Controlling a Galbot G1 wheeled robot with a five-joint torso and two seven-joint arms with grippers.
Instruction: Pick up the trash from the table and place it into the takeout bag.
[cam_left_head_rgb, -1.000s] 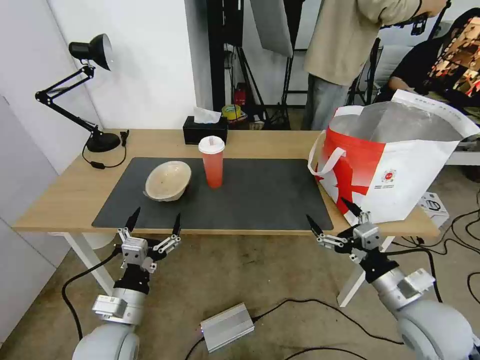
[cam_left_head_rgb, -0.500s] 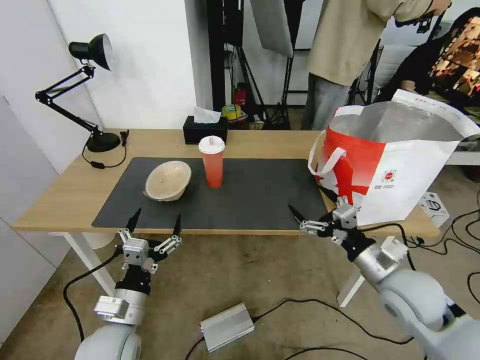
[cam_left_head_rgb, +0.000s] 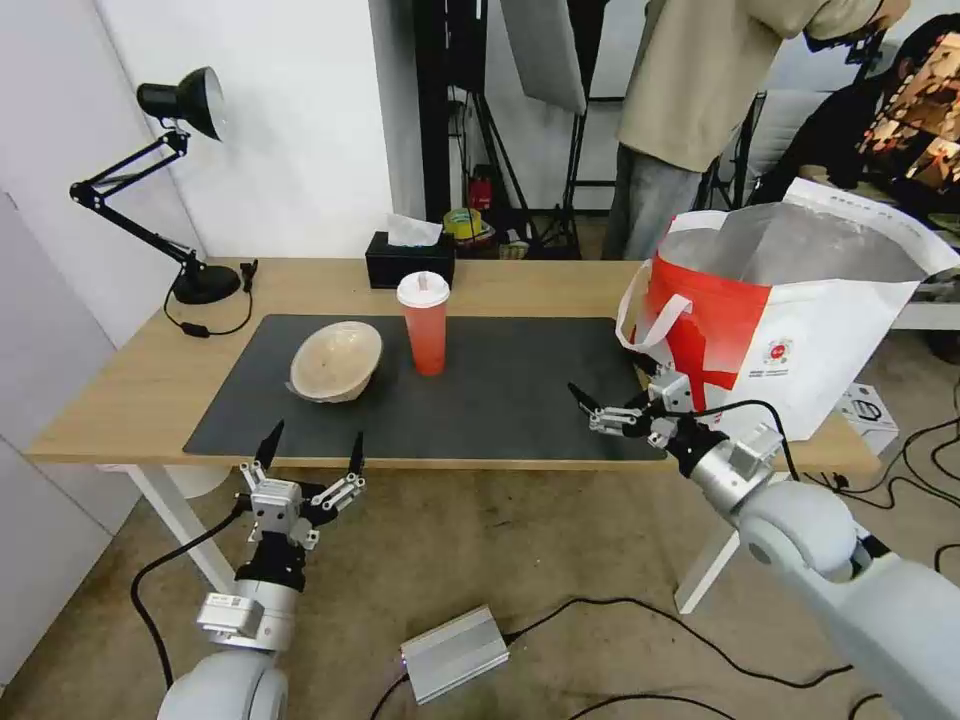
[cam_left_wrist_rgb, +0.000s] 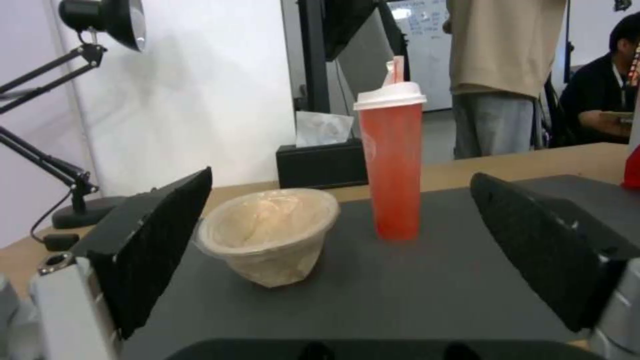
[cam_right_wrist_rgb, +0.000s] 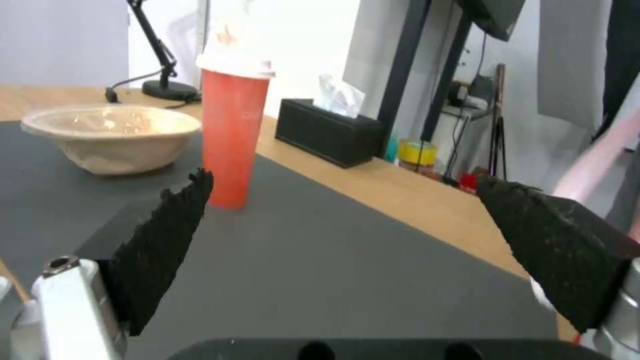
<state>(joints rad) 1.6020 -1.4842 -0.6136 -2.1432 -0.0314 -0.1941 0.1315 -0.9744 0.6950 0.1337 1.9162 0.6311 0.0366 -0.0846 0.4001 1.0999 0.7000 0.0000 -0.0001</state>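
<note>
On the table (cam_left_head_rgb: 120, 390), a shallow beige bowl (cam_left_head_rgb: 336, 360) lies tilted on the dark grey mat (cam_left_head_rgb: 500, 395). A tall red cup (cam_left_head_rgb: 425, 323) with a white lid stands just right of it. The white and red takeout bag (cam_left_head_rgb: 790, 320) stands open on the table's right end, its foil lining showing. My right gripper (cam_left_head_rgb: 612, 395) is open, low over the mat's front right corner, close to the bag's near side. My left gripper (cam_left_head_rgb: 312, 443) hangs open in front of the table's front edge, below the bowl. The left wrist view looks past its fingers (cam_left_wrist_rgb: 153, 250) at the bowl (cam_left_wrist_rgb: 270, 240) and cup (cam_left_wrist_rgb: 392, 160).
A black tissue box (cam_left_head_rgb: 410, 262) sits at the table's back edge behind the cup, and a black desk lamp (cam_left_head_rgb: 190, 285) stands at the back left. A silver box (cam_left_head_rgb: 455, 652) and cables lie on the floor. People stand and sit behind the bag.
My right arm has reached forward and left over the mat's right corner. The left gripper has barely moved.
</note>
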